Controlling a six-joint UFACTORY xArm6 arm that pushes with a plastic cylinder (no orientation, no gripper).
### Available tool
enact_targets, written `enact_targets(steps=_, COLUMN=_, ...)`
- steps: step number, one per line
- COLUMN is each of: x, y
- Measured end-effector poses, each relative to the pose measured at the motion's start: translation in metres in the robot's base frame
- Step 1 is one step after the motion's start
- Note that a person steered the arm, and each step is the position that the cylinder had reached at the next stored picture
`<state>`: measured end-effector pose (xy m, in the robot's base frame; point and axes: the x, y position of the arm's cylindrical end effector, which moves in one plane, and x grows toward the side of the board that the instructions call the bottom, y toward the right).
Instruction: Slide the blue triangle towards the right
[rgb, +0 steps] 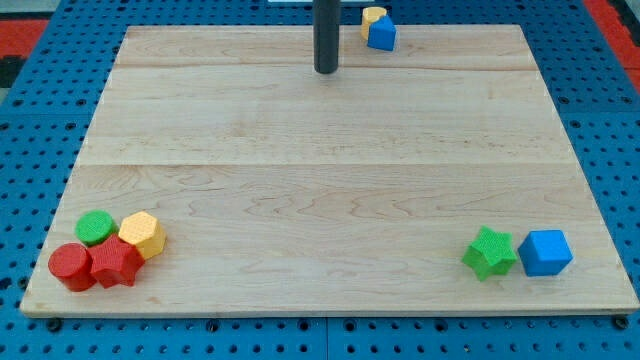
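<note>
The blue triangle (382, 34) lies at the top edge of the wooden board (330, 180), touching a small yellow block (373, 16) just above and left of it. My tip (326, 71) is the lower end of the dark rod. It rests on the board to the left of and slightly below the blue triangle, about a block's width apart from it, not touching.
At the bottom left sit a green cylinder (96, 227), a yellow hexagon (143, 235), a red cylinder (71, 266) and a red star-like block (116, 263), bunched together. At the bottom right are a green star (490, 252) and a blue cube (546, 252).
</note>
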<state>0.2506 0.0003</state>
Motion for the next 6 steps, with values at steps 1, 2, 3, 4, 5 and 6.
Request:
enact_targets(steps=1, x=-0.055, y=0.0)
enact_targets(steps=2, x=-0.058, y=0.0)
enact_targets(steps=3, x=-0.057, y=0.025)
enact_targets(steps=4, x=-0.059, y=0.081)
enact_targets(steps=5, x=-0.058, y=0.119)
enact_targets(steps=6, x=-0.038, y=0.126)
